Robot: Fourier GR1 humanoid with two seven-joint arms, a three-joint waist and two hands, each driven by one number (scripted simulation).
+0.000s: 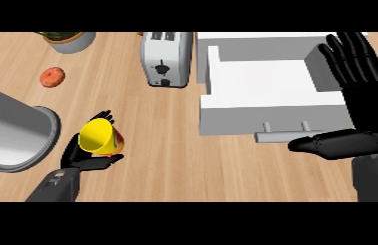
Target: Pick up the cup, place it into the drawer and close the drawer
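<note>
The left hand (pixel 88 156) is open round the yellow cup (pixel 99 136), fingers behind it and thumb beneath; the cup is upright, its open mouth facing up; whether its base touches the wood cannot be told. The cup sits in the left portion of the tabletop, toward the near edge, well apart from the drawer (pixel 269 86); a grasp from the side leaves the mouth clear and probably suits carrying it across.

The right hand (pixel 353 64) is open, fingers straight and spread, raised beside the drawer's right wall; it holds nothing; its thumb (pixel 325 144) lies just beside the drawer handle (pixel 284 135), a posture that would suit pushing the front shut later.

The drawer is pulled out toward the near edge, white interior exposed and holding nothing visible; this leaves room to receive the cup.

Other items: a toaster (pixel 165 59) just left of the drawer housing; a round orange fruit (pixel 52 77) near the left edge; a potted plant (pixel 68 40) at the far left corner; a grey metal vessel (pixel 22 139) at the left edge, near the cup

Judged stage: hand round the cup, grasp not yet closed, transfer not yet done
</note>
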